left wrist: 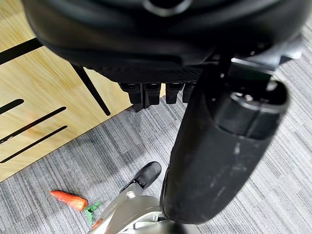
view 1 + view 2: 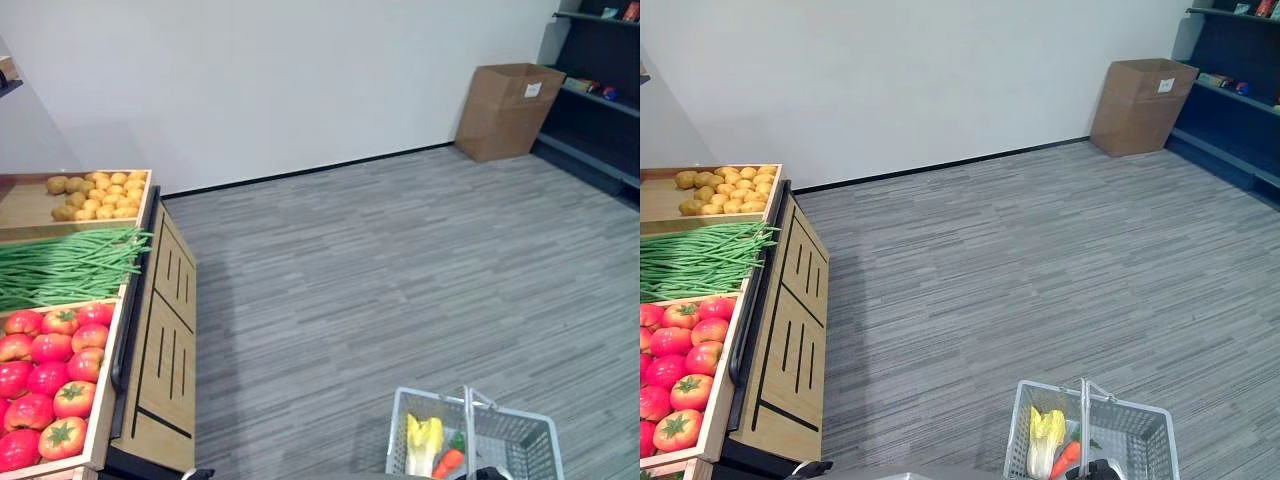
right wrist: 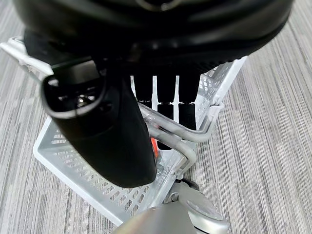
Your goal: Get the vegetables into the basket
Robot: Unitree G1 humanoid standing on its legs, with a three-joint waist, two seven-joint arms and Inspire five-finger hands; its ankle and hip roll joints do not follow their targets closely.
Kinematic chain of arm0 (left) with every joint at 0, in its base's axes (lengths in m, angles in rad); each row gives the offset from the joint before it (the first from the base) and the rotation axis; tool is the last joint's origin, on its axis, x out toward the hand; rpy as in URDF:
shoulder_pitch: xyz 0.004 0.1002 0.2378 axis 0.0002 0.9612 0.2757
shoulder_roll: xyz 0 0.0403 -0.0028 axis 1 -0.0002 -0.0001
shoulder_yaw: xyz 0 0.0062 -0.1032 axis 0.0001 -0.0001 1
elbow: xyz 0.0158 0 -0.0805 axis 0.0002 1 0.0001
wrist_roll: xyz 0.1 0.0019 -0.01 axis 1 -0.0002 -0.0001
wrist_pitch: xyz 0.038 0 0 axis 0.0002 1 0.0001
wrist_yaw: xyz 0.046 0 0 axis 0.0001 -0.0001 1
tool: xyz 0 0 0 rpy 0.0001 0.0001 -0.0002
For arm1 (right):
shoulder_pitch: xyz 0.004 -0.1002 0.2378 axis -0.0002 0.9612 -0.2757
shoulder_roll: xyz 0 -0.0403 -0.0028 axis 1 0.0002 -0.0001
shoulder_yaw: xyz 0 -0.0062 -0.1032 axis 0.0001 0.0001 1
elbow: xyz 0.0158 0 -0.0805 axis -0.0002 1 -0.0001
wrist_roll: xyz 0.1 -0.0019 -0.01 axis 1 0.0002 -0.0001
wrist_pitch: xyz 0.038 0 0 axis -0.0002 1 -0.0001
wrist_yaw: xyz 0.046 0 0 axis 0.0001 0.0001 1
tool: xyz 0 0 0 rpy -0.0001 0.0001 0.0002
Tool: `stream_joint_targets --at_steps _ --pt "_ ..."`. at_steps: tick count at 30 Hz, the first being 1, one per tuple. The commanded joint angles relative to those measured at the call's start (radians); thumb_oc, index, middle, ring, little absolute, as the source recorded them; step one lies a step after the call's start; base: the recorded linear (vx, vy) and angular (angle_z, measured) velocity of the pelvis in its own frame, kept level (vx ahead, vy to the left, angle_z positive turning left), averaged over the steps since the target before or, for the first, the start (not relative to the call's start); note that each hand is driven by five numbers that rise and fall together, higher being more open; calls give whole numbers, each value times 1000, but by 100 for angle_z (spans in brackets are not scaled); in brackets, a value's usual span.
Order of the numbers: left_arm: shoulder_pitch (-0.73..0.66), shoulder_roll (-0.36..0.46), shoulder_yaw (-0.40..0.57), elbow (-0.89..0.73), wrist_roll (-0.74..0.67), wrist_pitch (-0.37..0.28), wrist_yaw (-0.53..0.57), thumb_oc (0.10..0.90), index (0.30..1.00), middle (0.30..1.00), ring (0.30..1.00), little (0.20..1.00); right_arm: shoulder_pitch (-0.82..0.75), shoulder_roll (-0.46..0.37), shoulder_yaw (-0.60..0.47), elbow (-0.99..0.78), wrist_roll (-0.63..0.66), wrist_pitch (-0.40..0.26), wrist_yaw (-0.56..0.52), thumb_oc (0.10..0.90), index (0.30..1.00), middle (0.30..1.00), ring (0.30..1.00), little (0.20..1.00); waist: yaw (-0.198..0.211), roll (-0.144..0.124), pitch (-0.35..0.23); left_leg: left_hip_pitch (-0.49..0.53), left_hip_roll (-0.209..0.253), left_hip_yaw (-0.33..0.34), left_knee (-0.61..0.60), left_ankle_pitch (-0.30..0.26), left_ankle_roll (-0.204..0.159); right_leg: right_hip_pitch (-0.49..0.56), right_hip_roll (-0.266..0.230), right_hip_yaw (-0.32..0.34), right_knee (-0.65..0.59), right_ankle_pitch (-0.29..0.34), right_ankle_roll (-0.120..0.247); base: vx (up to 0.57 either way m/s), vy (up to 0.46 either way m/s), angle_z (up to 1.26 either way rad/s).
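Note:
Low to my right hangs a light grey plastic basket (image 2: 528, 432), and my right hand (image 3: 97, 122) is shut on its metal handle (image 3: 195, 132), fingers hooked over the bars. Inside lie a pale yellow leafy vegetable (image 2: 422, 440) and a carrot (image 2: 448, 462). Another carrot (image 1: 68, 199) lies on the grey floor beside the wooden stand (image 1: 39, 97). My left hand (image 1: 224, 146) hangs above that floor, fingers relaxed, holding nothing. On the produce stand at left are red tomatoes (image 2: 50, 370), green beans (image 2: 70, 265) and potatoes (image 2: 95, 195).
The stand's slatted wooden side (image 2: 165, 350) runs along the left. Grey carpet (image 2: 400, 270) stretches ahead to a white wall. A cardboard box (image 2: 505, 110) stands at the far right beside dark shelving (image 2: 600, 100).

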Motion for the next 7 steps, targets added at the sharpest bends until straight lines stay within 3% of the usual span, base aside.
stream_joint_targets --at_steps 1,7 --pt "-64 -12 -29 27 23 -6 15 900 1000 1000 1000 1000 -40 5 19 46 -2 0 -3 400 300 300 300 300 -4 -13 52 0 -27 -55 7 -36 -13 15 -24 15 30 -69 43 -3 -4 4" --pt "-66 -12 -43 24 36 -9 11 900 1000 1000 1000 1000 -46 8 28 49 1 -3 3 400 300 300 300 300 -5 -14 48 8 -28 -55 7 -43 -10 13 -24 33 26 -67 44 1 -1 1"
